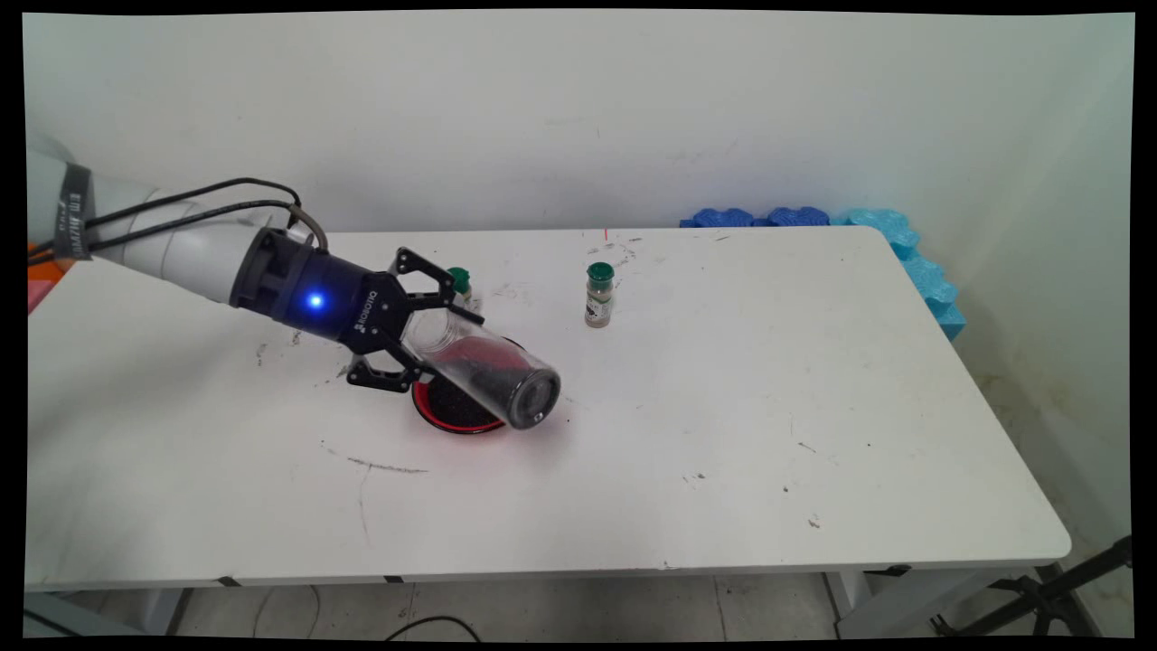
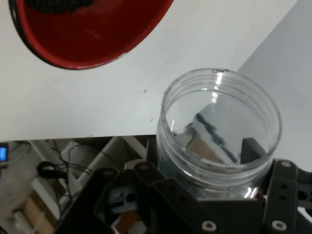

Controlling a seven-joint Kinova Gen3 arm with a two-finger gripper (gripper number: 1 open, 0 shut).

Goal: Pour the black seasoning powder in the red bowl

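— White table (image 1: 723, 470) against a pale wall (image 1: 578, 108), blue foam (image 1: 904, 244) at the upper right. Where is the hand?

— Left of centre in the main view. The gripper (image 1: 423, 334) has a clear jar (image 1: 493, 371) clamped between its fingers, which are spread about as wide as the jar's body. The jar lies tilted, its far end lower and pointing toward the lower right of the frame.

— And under it?

— A red plate (image 1: 452, 418) with a patch of dark grains. The jar's low end hangs over the plate's right edge, seemingly clear of it. Dark stuff also seems to lie along the jar's lower side.

— Is the hold sound?

— It looks firm, but the fingers sit near one end, so the long free end acts as a lever. Smooth plastic could twist in the pads, and slow wrist turns would suit it.

— Anything from the hand camera?

— It shows the jar's (image 2: 219, 126) ridged rim facing back toward the hand, with the plate (image 2: 87, 44) off to the upper left, not below the rim. The far end looks off-centre over the plate.

— Anything close by?

— A green-capped bottle (image 1: 598, 294) stands upright well to the right. Another bottle (image 1: 460, 280) peeks out just behind the upper finger, near enough that a swing upward in the frame might clip it.
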